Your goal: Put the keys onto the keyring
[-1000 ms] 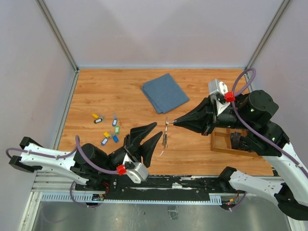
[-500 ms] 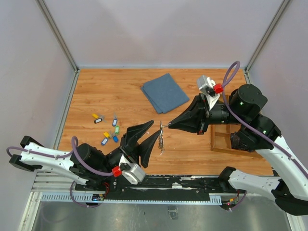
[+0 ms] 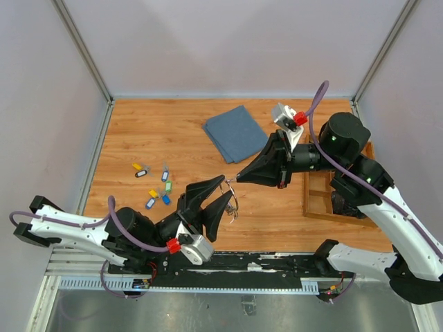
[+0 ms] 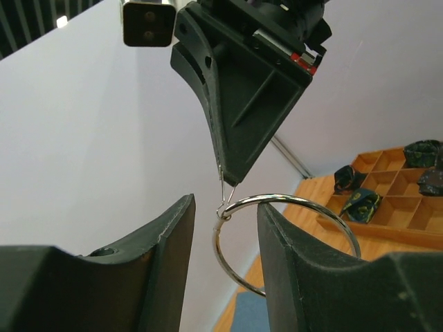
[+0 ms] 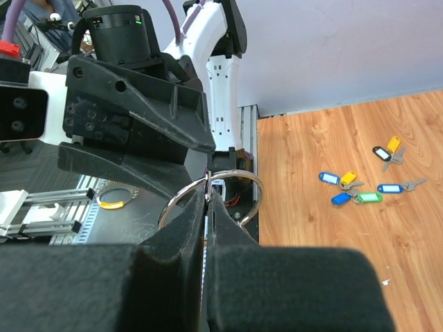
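While the right gripper point(image 3: 236, 178) hangs above the middle of the wooden tabletop point(image 3: 138, 135), towards its near edge, its black fingers are pressed together on the thin silver wire keyring point(image 4: 277, 198) — the ring dangles from their tips, off the wood. The left gripper point(image 3: 227, 185) points up at it with jaws apart. One side of the ring sits in the gap between its fingers; whether it touches them I cannot tell. The small metal keys with yellow, green, blue and dark plastic tags point(image 3: 154, 184) lie scattered near the left edge. A folded blue cloth point(image 3: 237, 133) lies towards the far edge — a wooden compartment tray point(image 3: 320, 202) sits by the right edge.
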